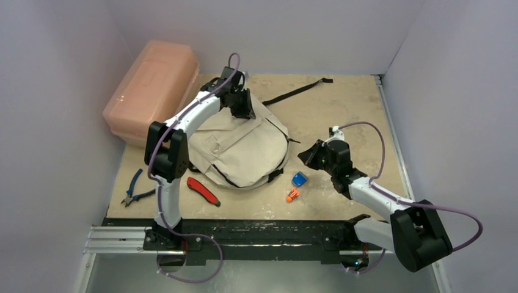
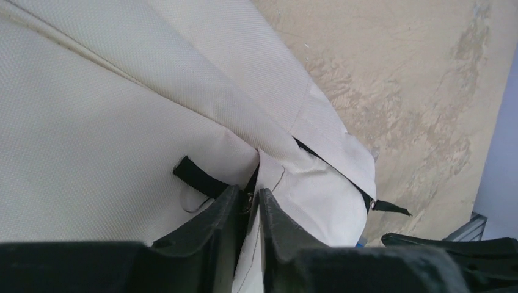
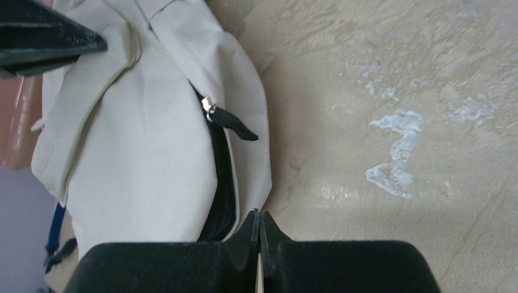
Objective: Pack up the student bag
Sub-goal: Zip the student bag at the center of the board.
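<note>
Pale lilac walls [image 1: 61,122] on three sides, with a scuffed beige table [image 1: 342,116] in the middle. One bag [image 1: 238,149] lies flat, pocket side up, directly under the left gripper [image 2: 248,198] and just to the left of the right gripper [image 3: 258,215]. Its long axis runs away from the arm bases: one end is far out under the left gripper, and the rounded end points back toward the bases. One black strap [image 1: 302,90] trails off the far end, out past the right gripper.

The left gripper is squeezed nearly closed, just starting to open over the bag right at a seam. There's one black tab [image 2: 195,177] just left of its fingers. The right gripper's fingers are pressed flat together with nothing between them, over the table just beside the bag's edge. One metal zip pull [image 3: 211,105] sits ahead and to the left of it.

Rest of the count:
- one pink box [image 1: 153,85], off to the left of the left gripper
- one pair of blue-handled pliers [image 1: 134,190] and one red knife [image 1: 203,191], both well behind the left gripper, near its base
- one blue bit [image 1: 299,179] and one orange bit [image 1: 292,195], just behind the right gripper
</note>
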{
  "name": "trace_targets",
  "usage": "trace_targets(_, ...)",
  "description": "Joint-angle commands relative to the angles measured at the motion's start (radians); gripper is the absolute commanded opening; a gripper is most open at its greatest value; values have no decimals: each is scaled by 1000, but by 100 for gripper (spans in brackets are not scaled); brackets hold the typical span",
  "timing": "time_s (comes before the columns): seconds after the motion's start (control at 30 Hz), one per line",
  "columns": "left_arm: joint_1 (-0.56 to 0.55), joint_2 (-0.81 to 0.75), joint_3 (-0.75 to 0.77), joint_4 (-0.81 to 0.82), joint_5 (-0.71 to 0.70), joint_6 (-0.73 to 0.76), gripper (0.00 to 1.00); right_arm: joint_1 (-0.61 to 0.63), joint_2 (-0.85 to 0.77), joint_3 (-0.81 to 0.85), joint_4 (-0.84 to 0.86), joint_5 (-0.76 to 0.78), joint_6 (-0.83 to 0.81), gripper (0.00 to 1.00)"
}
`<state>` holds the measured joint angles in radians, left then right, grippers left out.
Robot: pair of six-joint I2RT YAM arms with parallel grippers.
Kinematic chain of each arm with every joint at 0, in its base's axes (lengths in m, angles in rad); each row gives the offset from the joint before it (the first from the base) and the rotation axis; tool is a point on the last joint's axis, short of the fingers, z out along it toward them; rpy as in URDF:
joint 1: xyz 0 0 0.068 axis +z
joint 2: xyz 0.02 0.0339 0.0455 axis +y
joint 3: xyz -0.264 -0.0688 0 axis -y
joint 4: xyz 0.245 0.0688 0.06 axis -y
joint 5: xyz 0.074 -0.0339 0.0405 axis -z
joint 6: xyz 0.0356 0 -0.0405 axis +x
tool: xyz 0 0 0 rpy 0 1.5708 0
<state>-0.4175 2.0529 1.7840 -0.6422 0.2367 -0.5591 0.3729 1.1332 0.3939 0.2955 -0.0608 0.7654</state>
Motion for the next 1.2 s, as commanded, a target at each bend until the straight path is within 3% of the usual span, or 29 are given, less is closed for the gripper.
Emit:
trace_targets(0.0, 19, -121, 0, 41, 87, 24, 30, 7, 10, 74, -27, -127, -147, 0)
trace_targets(0.07, 19, -185, -67, 37, 106, 32, 46, 4, 32, 144, -89, -142, -202, 0)
trace_targets(0.17, 14, -305, -160, 38, 128, 54, 59, -7, 56, 242, -205, -147, -307, 1)
trace_targets(0.23, 7, -382, -212, 26, 139, 78, 62, -8, 54, 293, -260, -142, -364, 10)
trace_targets(0.27, 4, -423, -237, 22, 149, 83, 63, -9, 52, 312, -271, -143, -385, 19)
trace_targets(0.37, -7, -522, -324, 19, 206, 80, 65, -21, 109, 412, -354, -191, -385, 19)
trace_targets(0.4, -18, -547, -353, 19, 212, 76, 65, -22, 138, 447, -372, -204, -455, 43)
trace_targets(0.43, -29, -572, -379, 19, 213, 70, 65, -24, 167, 485, -384, -225, -493, 58)
trace_targets(0.53, -89, -628, -455, 33, 201, 45, 65, -23, 273, 619, -479, -248, -538, 67)
trace_targets(0.67, -161, -665, -506, 58, 162, 29, 65, -48, 366, 672, -559, -301, -569, 72)
trace_targets(0.77, -173, -639, -464, 27, 124, 72, 66, -70, 369, 669, -575, -320, -609, 74)
trace_targets(1.03, -159, -316, -20, -235, -16, 298, 70, -124, 443, 635, -524, -418, -668, 65)
trace_targets(1.17, -148, -162, 139, -280, -88, 350, 70, -126, 483, 654, -497, -488, -666, 48)
